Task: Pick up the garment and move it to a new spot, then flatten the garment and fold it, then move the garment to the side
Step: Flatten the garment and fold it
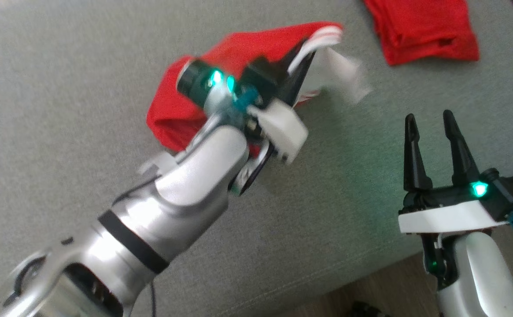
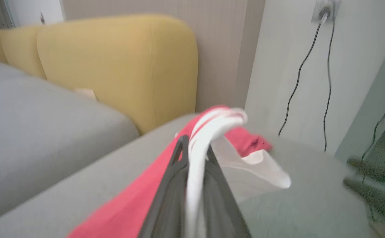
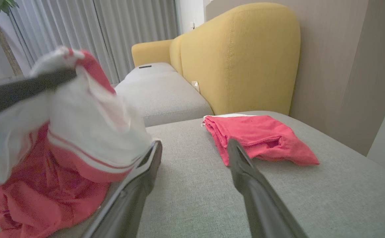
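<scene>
My left gripper (image 1: 307,50) is clamped on the white-and-red striped trim of the red garment (image 1: 181,114), with the band pinched between both fingers. From that pinch the cloth runs back and down beneath my left wrist, and its crumpled red bulk seems to rest on the grey cushion (image 1: 62,88). A loose white flap (image 1: 348,75) hangs off the right side of those fingertips. My right gripper (image 1: 430,121) stands spread and empty, the garment to its left. I judge the left arm, already gripping, is the one to carry it. A folded red garment (image 1: 419,31) lies well ahead of my right fingers.
</scene>
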You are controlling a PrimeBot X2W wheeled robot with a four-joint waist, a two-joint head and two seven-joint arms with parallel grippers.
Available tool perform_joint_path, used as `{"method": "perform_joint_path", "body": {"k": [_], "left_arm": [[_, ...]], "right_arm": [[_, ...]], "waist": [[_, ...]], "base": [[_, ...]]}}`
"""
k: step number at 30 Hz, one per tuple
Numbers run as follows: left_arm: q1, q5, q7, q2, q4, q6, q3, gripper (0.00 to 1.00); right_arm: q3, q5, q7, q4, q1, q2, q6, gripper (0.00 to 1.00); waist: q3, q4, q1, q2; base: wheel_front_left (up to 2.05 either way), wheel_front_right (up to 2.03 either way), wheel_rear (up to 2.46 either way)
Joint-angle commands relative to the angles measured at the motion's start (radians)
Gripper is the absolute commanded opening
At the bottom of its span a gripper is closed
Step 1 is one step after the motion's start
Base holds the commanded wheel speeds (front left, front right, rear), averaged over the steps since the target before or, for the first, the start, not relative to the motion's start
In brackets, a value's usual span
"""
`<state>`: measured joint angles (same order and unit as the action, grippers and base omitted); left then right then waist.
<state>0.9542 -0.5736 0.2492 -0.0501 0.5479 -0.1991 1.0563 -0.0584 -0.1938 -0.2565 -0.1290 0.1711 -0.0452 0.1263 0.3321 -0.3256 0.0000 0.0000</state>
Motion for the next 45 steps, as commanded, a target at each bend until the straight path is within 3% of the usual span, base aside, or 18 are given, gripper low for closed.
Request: {"method": "perform_joint_path", "body": {"k": [1, 9, 13, 19, 26, 33, 34, 35, 36, 40, 45], "left_arm": [[0.087, -0.009, 0.012, 0.0, -0.067, -0.004, -0.061, 0.0], [0.142, -0.114, 0.012, 0.0, -0.313, 0.018, -0.394, 0.0], [0.085, -0.165, 0.012, 0.0, -0.319, 0.03, -0.499, 0.0], [-0.194, -0.184, 0.012, 0.0, -0.265, 0.054, -0.603, 0.0], [-0.58, -0.111, 0.013, 0.0, -0.286, 0.087, -0.789, 0.0], [-0.782, -0.16, 0.013, 0.0, -0.321, 0.083, -0.911, 0.01], [-0.809, -0.171, 0.013, 0.0, -0.314, 0.079, -0.911, 0.27], [-0.832, -0.18, 0.013, 0.0, -0.301, 0.076, -0.905, 0.71], [-0.852, -0.18, 0.013, 0.0, -0.291, 0.07, -0.9, 1.0], [-0.906, -0.11, 0.013, 0.0, -0.3, 0.04, -0.915, 1.0], [-0.924, 0.145, 0.013, -0.007, -0.371, 0.047, -0.952, 1.0]], "right_arm": [[-0.023, -0.005, -0.005, 0.025, -0.007, -0.005, 0.004, 1.0], [-0.012, 0.017, -0.005, 0.019, -0.044, -0.005, 0.004, 1.0], [0.0, 0.032, -0.005, 0.027, -0.062, -0.005, 0.004, 1.0], [0.017, 0.04, -0.005, 0.036, -0.089, -0.005, 0.004, 1.0], [0.031, 0.058, -0.005, 0.041, -0.108, -0.005, 0.004, 1.0], [0.048, 0.07, -0.005, 0.039, -0.129, -0.009, 0.004, 1.0], [0.048, 0.07, -0.005, 0.039, -0.133, -0.009, 0.004, 1.0], [0.047, 0.071, -0.005, 0.038, -0.136, -0.009, 0.004, 1.0], [0.046, 0.071, -0.005, 0.038, -0.139, -0.009, 0.004, 1.0], [0.044, 0.069, -0.005, 0.038, -0.147, -0.008, 0.004, 1.0], [0.04, 0.065, -0.005, 0.038, -0.155, -0.008, 0.004, 1.0]], "waist": [[-0.051, -0.007, 0.0, 0.0], [-0.161, 0.018, 0.0, 0.0], [-0.181, 0.07, 0.0, 0.0], [-0.186, 0.152, 0.0, 0.0], [-0.181, 0.225, 0.0, 0.0], [-0.2, 0.275, 0.0, 0.0], [-0.205, 0.282, 0.0, 0.0], [-0.209, 0.286, 0.0, 0.0], [-0.213, 0.291, 0.0, 0.0], [-0.218, 0.302, 0.0, 0.0], [-0.217, 0.308, 0.0, 0.0]], "base": [[0.0, 0.0, 0.0], [0.0, 0.0, 0.0], [0.0, 0.0, 0.0], [0.0, 0.0, 0.0], [0.0, 0.0, 0.0], [0.0, 0.0, 0.0], [0.0, 0.0, 0.0], [0.0, 0.0, 0.0], [0.0, 0.0, 0.0], [0.0, 0.0, 0.0], [0.0, 0.0, 0.0]]}}
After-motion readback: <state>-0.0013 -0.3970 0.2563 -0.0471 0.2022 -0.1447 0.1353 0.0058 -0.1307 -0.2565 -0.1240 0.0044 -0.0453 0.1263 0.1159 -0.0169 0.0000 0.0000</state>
